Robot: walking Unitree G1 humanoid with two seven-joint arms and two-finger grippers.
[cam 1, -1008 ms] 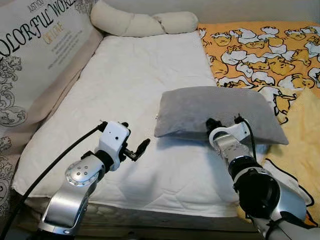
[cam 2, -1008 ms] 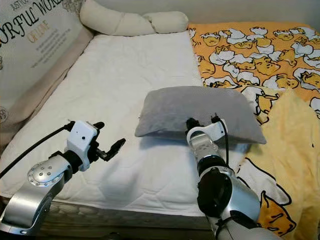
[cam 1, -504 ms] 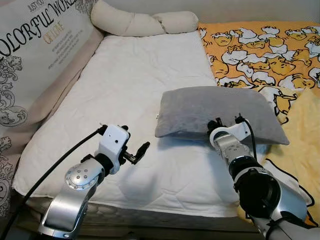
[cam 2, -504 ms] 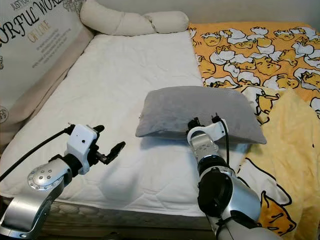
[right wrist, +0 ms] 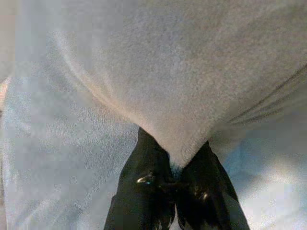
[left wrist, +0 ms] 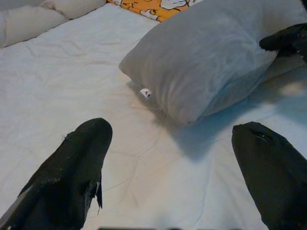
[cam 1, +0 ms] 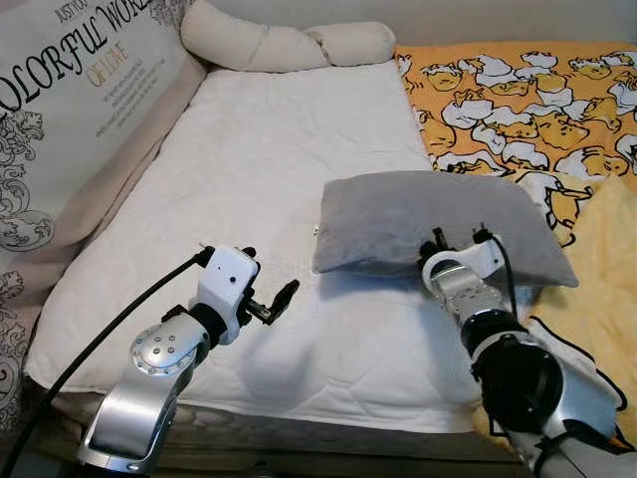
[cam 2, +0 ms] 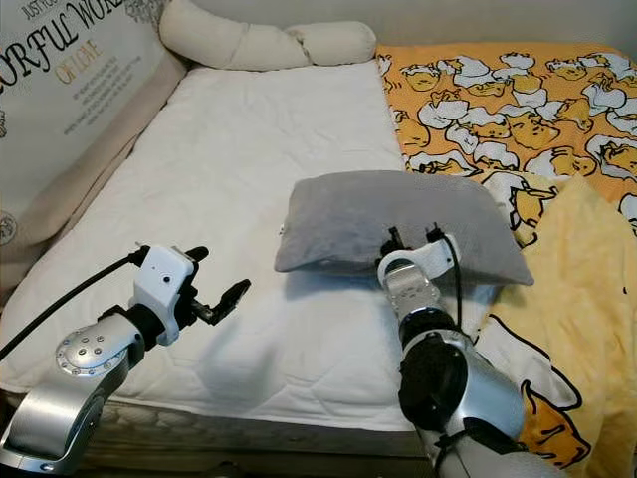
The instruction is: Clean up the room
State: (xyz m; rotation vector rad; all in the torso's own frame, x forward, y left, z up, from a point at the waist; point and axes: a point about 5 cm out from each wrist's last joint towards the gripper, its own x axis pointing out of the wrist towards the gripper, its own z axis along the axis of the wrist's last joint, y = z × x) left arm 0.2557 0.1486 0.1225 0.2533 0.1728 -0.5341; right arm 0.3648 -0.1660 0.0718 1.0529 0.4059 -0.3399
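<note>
**Right wrist view: pillow edge pinched, left arm standing by**

Right wrist view shows my right claw (right wrist: 175, 179) pressed together on a fold of the grey pillow (right wrist: 182, 72), the fabric gathered to a point between the two black fingers. In the head views the same claw (cam 1: 453, 246) sits at the pillow's near long edge, around the middle of its length. The pillow (cam 1: 433, 224) lies on the white mattress (cam 1: 269, 179), close to where the mattress meets the orange duck-print blanket (cam 1: 537, 90). Its long axis runs left to right across my view, roughly parallel to the foot edge of the bed.

My left claw (cam 1: 279, 302) hovers just above the mattress with its fingers spread and holding nothing. From the left wrist view, the pillow's left corner (left wrist: 144, 72) and its small white tag (left wrist: 145, 92) lie directly ahead of the open fingers, near but apart.

The right arm is therefore the one in contact; the left is second-nearest, aimed at the free end. I judge that any lift or drag from the single mid-edge pinch would let the left end sag or swivel. A cream bolster (cam 1: 284, 45) rests at the head of the bed, and a printed cushion (cam 1: 70, 110) leans along the left side.
</note>
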